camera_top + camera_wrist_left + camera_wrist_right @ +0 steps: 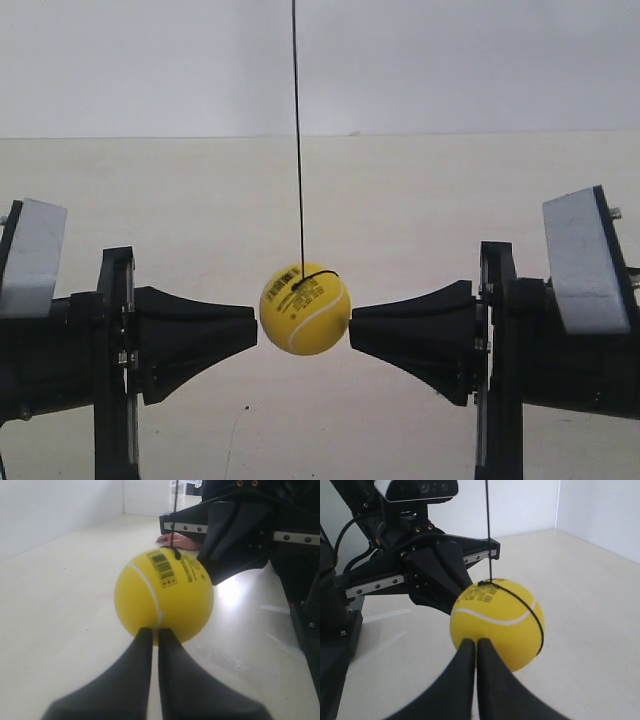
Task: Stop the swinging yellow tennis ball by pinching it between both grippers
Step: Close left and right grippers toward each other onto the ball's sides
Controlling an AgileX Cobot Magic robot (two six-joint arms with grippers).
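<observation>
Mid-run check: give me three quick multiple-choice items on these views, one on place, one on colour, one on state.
1. Where is the yellow tennis ball?
A) between the left tool and the right tool
B) above both
C) below both

2. What colour is its curved seam?
A) red
B) white
C) blue

3. How do the left tool's fingers stand?
A) spread wide
B) shut together
C) crossed over each other

Answers:
1 A: the exterior view shows a black tip at each side of the ball.
2 B: the right wrist view shows a white line across the yellow.
3 B: the left wrist view shows them side by side, tips at the ball.
</observation>
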